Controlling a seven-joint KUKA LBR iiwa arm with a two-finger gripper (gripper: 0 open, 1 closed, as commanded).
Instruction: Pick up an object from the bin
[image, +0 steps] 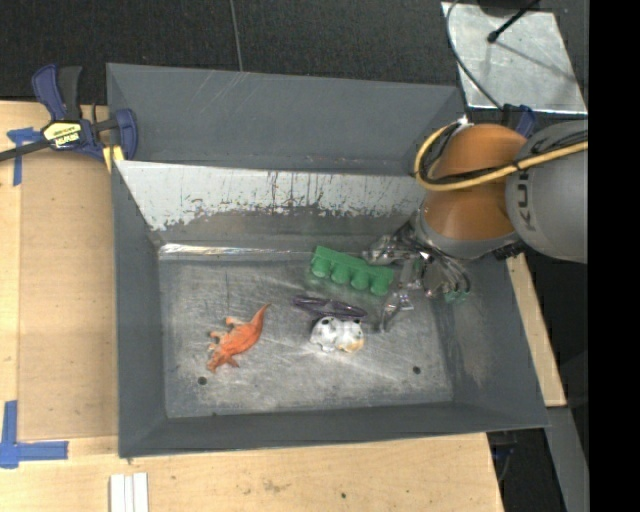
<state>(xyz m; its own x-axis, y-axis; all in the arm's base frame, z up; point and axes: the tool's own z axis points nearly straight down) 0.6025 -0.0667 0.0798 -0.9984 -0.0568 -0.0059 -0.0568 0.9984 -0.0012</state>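
Looking down into the bin (140, 300), we see the arm (545, 200) reaching in from the right, its orange cover (470, 195) above the bin's back right corner. The gripper (398, 292) hangs low over the right part of the floor, just beside the right end of a green block (345, 270). Whether it touches the block we cannot tell. Nor can we tell whether the claw is apart or together, since its metal parts blend with the grey floor behind them. The block is long and topped with a row of round studs. It lies toward the back of the floor, right of the middle, with its right end nearer the front than its left. Just in front of it lies a dark purple piece (328, 305), and just beside that, nearer the front, a small white toy (337, 337) with orange marks. Well apart from these, on the left of the floor, lies an orange lizard (238, 340), its tail pointing toward the block.
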